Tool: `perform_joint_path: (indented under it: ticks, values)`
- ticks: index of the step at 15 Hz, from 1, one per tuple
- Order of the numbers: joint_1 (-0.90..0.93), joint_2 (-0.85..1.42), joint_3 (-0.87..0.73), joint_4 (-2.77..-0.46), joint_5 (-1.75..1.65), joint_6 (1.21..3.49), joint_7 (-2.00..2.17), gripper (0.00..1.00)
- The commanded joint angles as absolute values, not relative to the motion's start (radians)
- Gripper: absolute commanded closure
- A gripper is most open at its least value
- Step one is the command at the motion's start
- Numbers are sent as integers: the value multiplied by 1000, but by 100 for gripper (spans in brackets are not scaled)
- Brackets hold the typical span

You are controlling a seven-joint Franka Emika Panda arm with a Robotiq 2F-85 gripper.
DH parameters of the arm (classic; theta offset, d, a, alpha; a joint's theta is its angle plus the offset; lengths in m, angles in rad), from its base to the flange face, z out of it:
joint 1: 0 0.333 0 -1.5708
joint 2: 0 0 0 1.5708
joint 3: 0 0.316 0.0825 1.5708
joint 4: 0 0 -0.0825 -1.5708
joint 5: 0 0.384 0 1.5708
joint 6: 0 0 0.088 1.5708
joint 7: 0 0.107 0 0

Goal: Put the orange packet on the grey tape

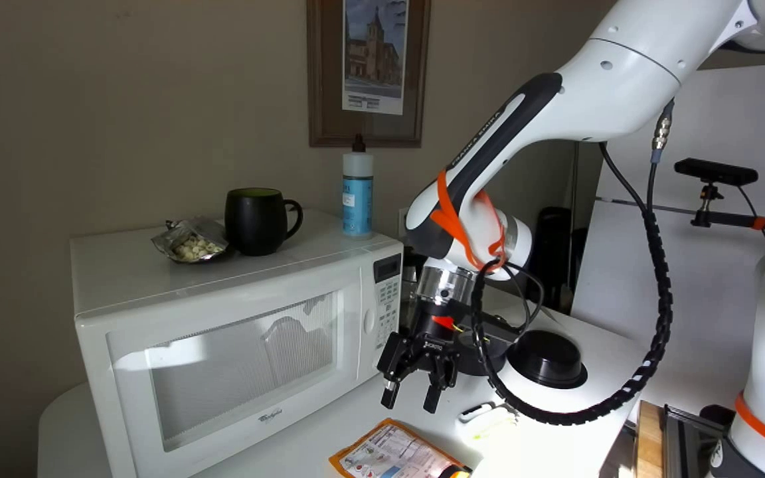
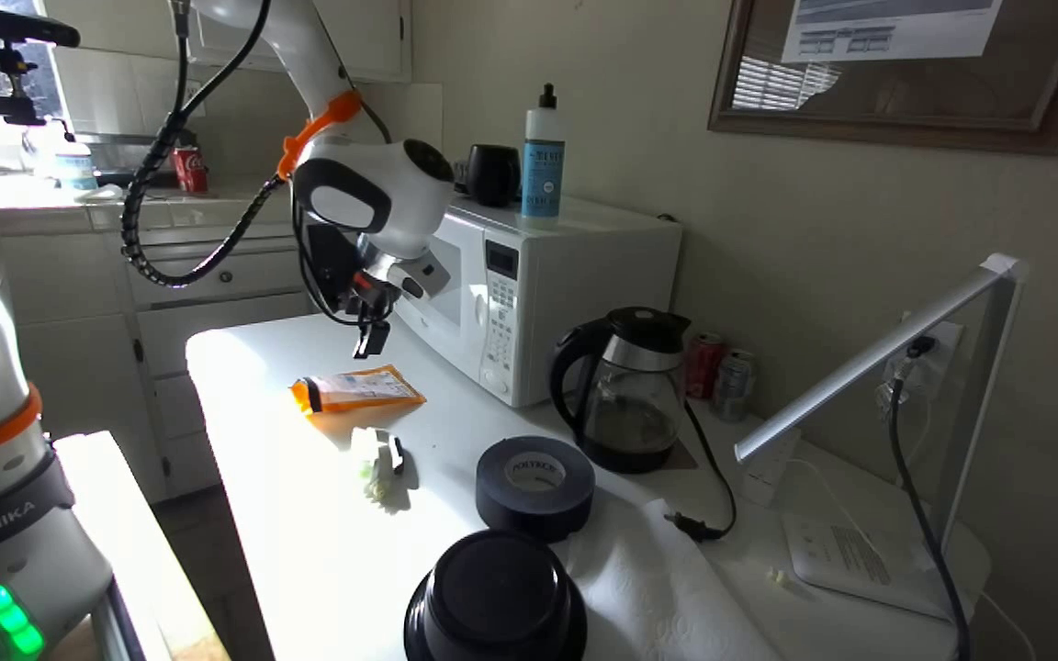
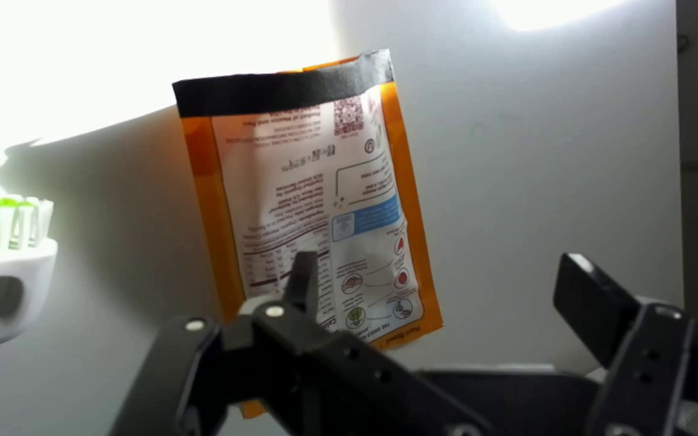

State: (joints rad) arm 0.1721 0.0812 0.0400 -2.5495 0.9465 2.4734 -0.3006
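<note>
In an exterior view, open table (image 2: 444,430) runs from the orange packet (image 2: 364,389), left of centre, to the grey tape (image 2: 536,502) in the lower middle, between a brush (image 2: 373,453) and the microwave (image 2: 552,294). The kettle (image 2: 635,395) crowds the tape from upper right, the black bowl (image 2: 495,588) from below. In the wrist view, bare table flanks the packet at the frame's right.

it's a white arm (image 1: 615,86), "franka emika" along its black stripe (image 1: 514,126), orange straps (image 1: 448,216), ribbed black cable (image 1: 661,272), black gripper (image 1: 411,398)!
</note>
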Motion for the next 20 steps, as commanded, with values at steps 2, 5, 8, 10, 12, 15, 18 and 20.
perform_joint_path:
  ticks: [2, 5, 8, 10, 12, 15, 18, 20]
  values:
    - [107, 158, 58, -2507, 970, 2397, -374, 0]
    - [59, 234, 47, -2508, 926, 2330, -485, 0]
    - [25, 308, 51, -2497, 901, 2340, -564, 0]
    - [8, 341, 65, -2485, 916, 2357, -617, 0]
    - [3, 366, 87, -2464, 976, 2389, -651, 0]
    - [5, 389, 111, -2430, 1025, 2416, -683, 13]
    - [9, 405, 123, -2405, 1041, 2436, -681, 42]
    - [9, 416, 127, -2389, 1040, 2440, -680, 58]
